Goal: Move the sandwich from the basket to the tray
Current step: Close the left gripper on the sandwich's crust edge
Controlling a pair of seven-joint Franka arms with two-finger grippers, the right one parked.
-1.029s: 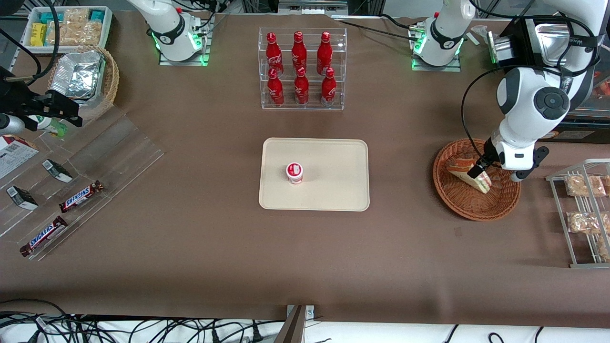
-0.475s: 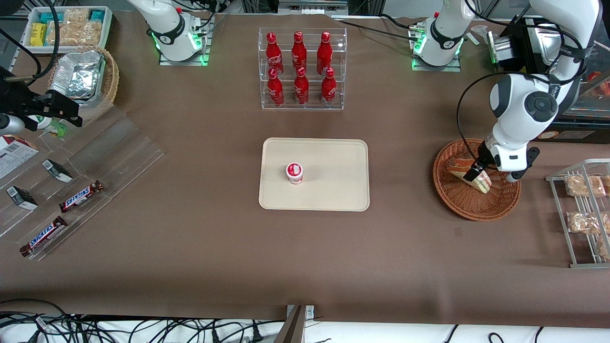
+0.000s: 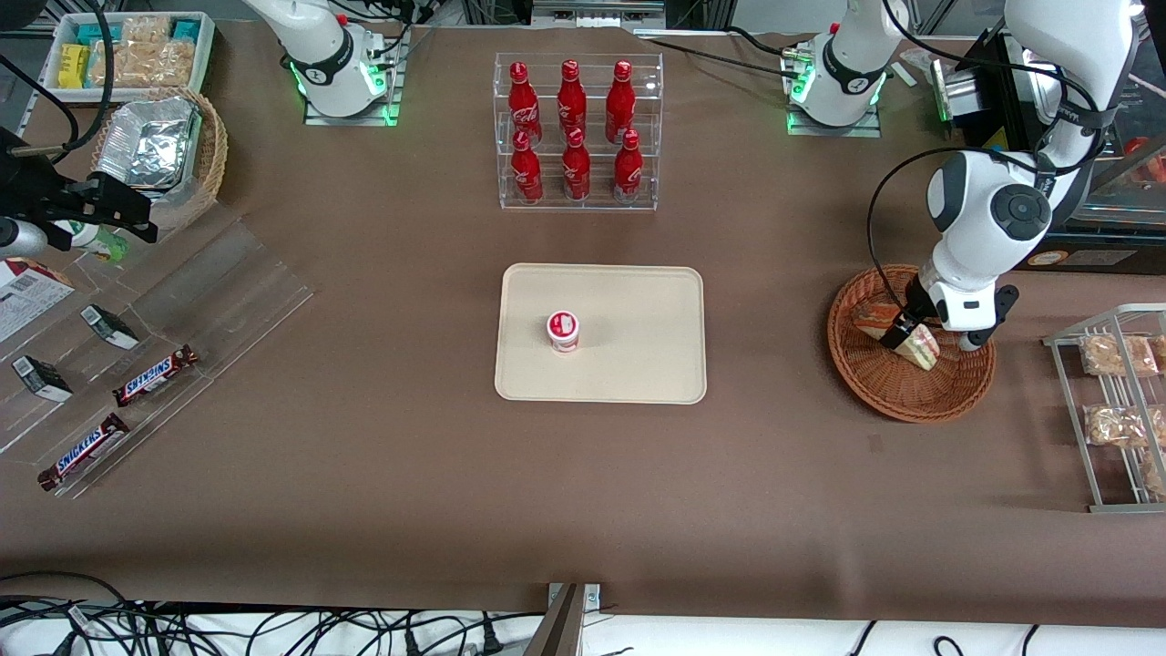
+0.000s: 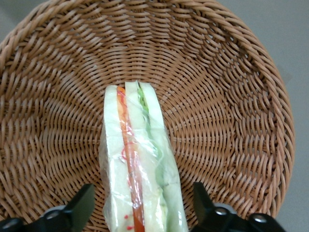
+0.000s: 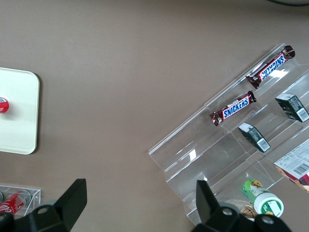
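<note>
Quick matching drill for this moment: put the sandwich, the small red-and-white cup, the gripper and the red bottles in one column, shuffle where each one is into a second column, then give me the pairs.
Things
1. sandwich
2. small red-and-white cup
3. gripper
4. red bottles

Places or states
A. standing on the tray
B. in the clear rack, farther from the front camera than the tray
C. lying in the basket
D. open, one finger on each side of the sandwich, apart from it

Pairs: 1-C, 2-A, 3-D, 4-B
</note>
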